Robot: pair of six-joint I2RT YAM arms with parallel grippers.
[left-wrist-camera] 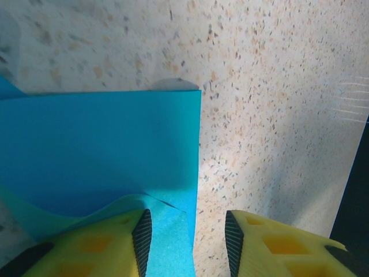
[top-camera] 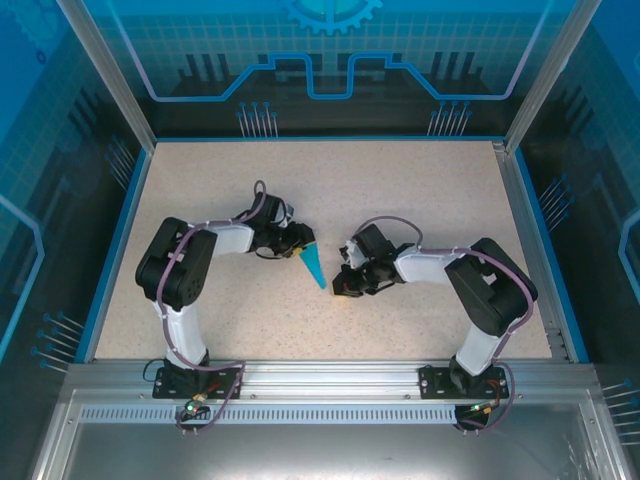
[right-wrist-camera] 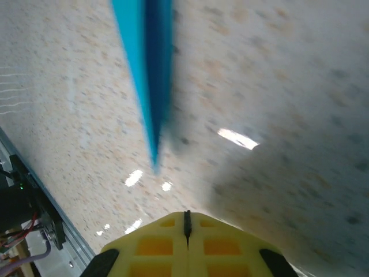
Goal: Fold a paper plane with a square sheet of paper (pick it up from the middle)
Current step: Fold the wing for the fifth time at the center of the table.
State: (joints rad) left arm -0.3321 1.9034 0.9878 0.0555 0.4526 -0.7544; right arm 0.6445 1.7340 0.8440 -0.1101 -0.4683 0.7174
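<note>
The square sheet of paper lies folded into a narrow cyan paper plane (top-camera: 313, 265) in the middle of the table, its sharp point toward the near side. My left gripper (top-camera: 298, 241) sits at the plane's wide end. In the left wrist view the left gripper (left-wrist-camera: 187, 226) is open, with the blue paper (left-wrist-camera: 98, 150) lying flat and its straight edge running between the two pads. One layer curls up against the left finger (left-wrist-camera: 142, 231). My right gripper (top-camera: 343, 285) is just right of the point, apart from it. In the right wrist view the right gripper (right-wrist-camera: 187, 218) is shut and holds nothing, and the blurred plane (right-wrist-camera: 147, 69) is ahead of it.
The speckled table (top-camera: 420, 190) is bounded by a blue rim and by clear enclosure walls (top-camera: 560, 120) at the left, right and back. An aluminium rail (top-camera: 320, 375) carrying both arm bases runs along the near edge.
</note>
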